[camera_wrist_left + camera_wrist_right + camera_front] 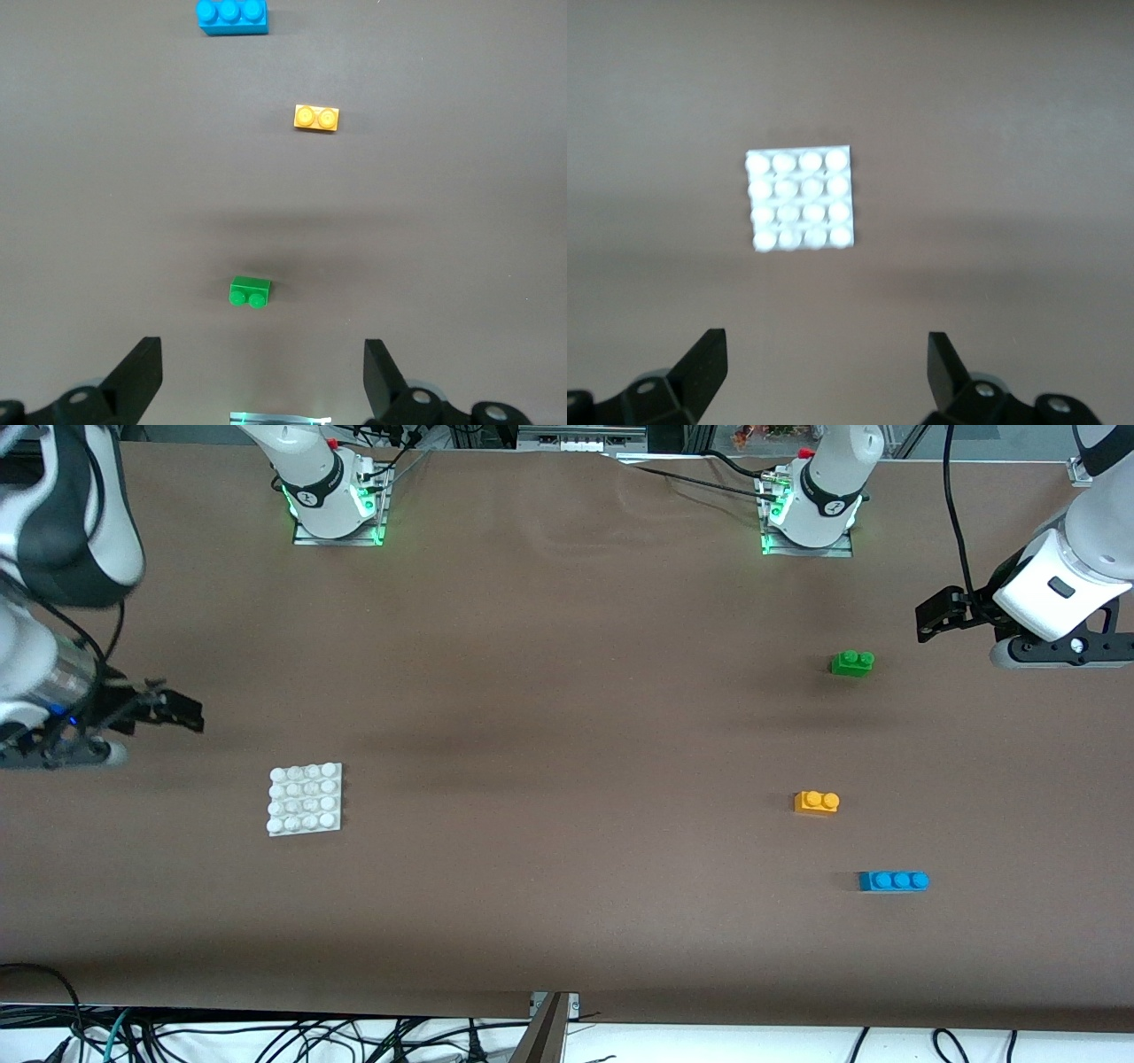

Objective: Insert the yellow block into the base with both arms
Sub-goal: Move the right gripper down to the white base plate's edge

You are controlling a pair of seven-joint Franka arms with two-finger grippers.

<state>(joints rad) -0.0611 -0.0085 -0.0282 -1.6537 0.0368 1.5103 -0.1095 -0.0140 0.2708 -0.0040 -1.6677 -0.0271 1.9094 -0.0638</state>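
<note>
**Both grippers wide and empty, the yellow block waits untouched**

Front view first: the yellow block [816,802] sits on the brown table [567,921] toward the left arm's end, between the green brick [852,662], farther from the camera, and the blue brick [893,880], nearer. Well apart from all three, toward the right arm's end, lies the white base [305,798], flat with studs up. The left gripper [941,613] hangs above the table near the green brick, the right gripper [173,708] over bare table near the base; neither holds anything.

Left wrist view: fingers [137,376] spread apart, the green brick closest beneath, the yellow block [316,118] further on, the blue brick [232,16] past it.

Right wrist view: jaws apart again, the base [801,200] square below.

That block looks like light, rigid plastic with smooth sides, probably prone to slipping, so a pinch across its two long flat sides, below the studs, seems best. The base looks light too and may slide unless steadied.
</note>
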